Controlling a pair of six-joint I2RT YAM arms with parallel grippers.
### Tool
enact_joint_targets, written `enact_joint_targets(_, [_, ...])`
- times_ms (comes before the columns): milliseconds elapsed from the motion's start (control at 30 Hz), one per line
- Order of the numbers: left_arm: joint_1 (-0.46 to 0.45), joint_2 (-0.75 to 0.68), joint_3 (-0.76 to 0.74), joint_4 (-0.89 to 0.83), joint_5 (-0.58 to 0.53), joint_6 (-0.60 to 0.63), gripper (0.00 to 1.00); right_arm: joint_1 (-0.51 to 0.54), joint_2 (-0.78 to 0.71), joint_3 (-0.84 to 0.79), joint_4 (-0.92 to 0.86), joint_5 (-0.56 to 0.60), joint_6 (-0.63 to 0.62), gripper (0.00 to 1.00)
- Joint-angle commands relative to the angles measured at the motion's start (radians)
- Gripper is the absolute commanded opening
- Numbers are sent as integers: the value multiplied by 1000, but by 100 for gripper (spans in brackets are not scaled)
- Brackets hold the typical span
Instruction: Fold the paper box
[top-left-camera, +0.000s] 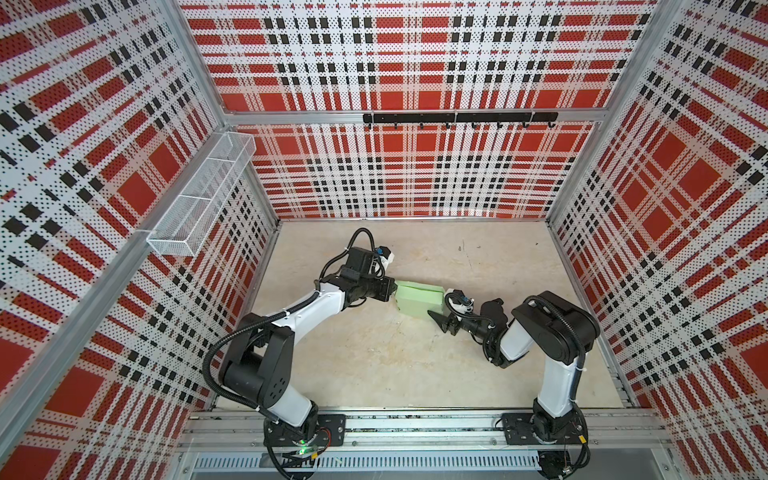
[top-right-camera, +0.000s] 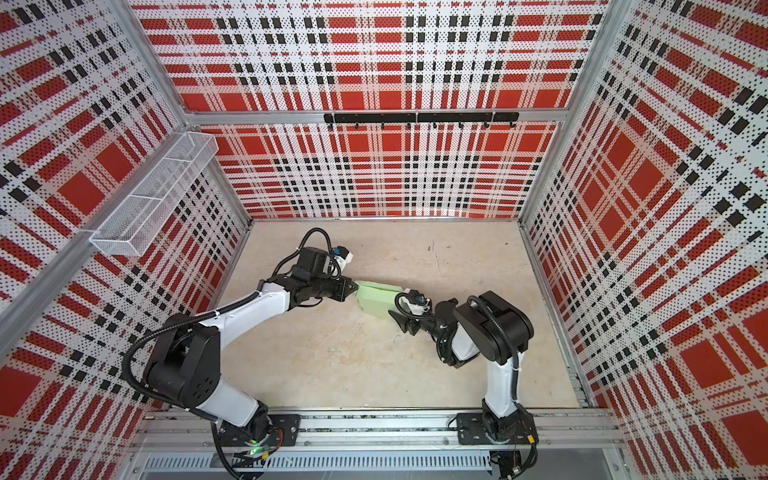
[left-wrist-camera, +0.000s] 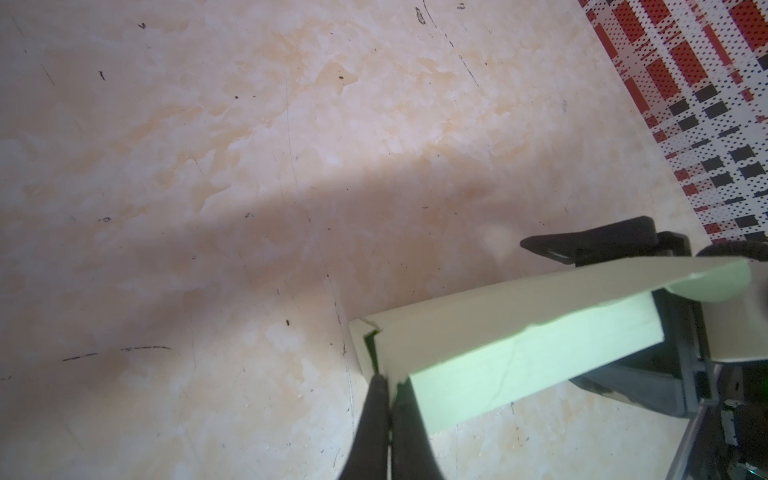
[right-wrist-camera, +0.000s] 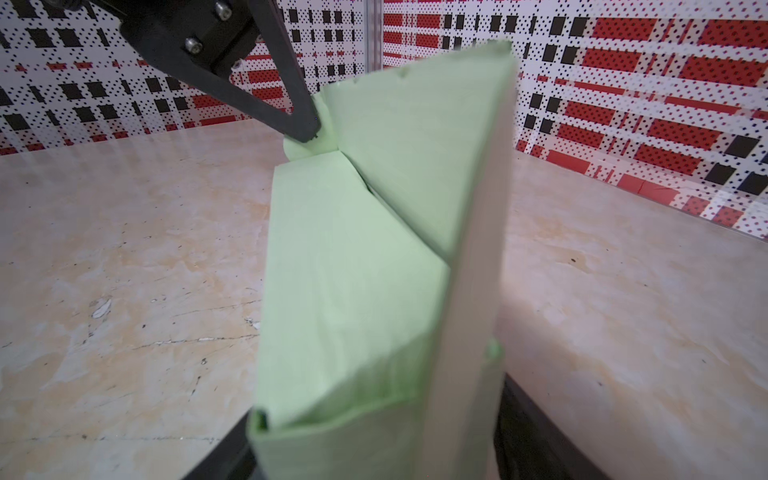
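Perforated wall panels (top-left-camera: 395, 174) in a red, black and white plaid enclose the cell on three sides, and the work surface is a beige marbled tabletop (top-left-camera: 374, 357) with a few dark scuffs. On the left wall panel hangs a white wire-mesh basket (top-left-camera: 199, 195); on the back panel runs a black hook rail (top-left-camera: 457, 117). The paper box (top-left-camera: 417, 301), pale mint-green cardboard, is located near the middle of the tabletop, between the two arms. It is partly formed: the right wrist view shows one long panel standing up edge-on beside the folded body, with flaps tucked in at the near end. The left gripper (top-left-camera: 392, 289) is at the box's left end in both top views. In the left wrist view its fingers (left-wrist-camera: 376, 415) are pressed together, clamped on a thin cardboard edge at the corner of the box. The right gripper (top-left-camera: 439, 308) is at the opposite end of the box. Its jaws are spread apart, one on each side of that end, as the left wrist view shows, so the claw is released. Contact between these jaws and the cardboard cannot be determined
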Motion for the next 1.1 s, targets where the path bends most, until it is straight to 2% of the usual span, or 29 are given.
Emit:
enact_joint_targets(0, [-13, 18, -19, -80, -16, 2, 2, 2, -30, -29, 52, 48, 1, 76])
enact_joint_targets(267, [-33, 26, 7, -98, -22, 6, 2, 2, -113, -82, 50, 76, 37, 78])
enact_joint_targets(467, [-54, 45, 32, -119, -71, 14, 2, 1, -201, -131, 42, 133, 74, 81])
enact_joint_targets(633, [-65, 52, 49, -132, -87, 17, 3, 1, -337, -167, -84, 172, 133, 81])
enact_joint_targets(733, [-69, 55, 52, -134, -92, 16, 3, 3, -496, -177, -281, 206, 177, 80])
enact_joint_targets(867, [-72, 58, 55, -136, -92, 12, 3, 42, -786, -97, -777, 248, 164, 79])
enact_joint_targets(967, [-73, 60, 56, -131, -89, 2, 3, 49, -946, -55, -993, 273, 209, 78])
enact_joint_targets(1067, [-72, 60, 56, -131, -92, 2, 3, 52, -1056, 16, -1223, 285, 256, 73])
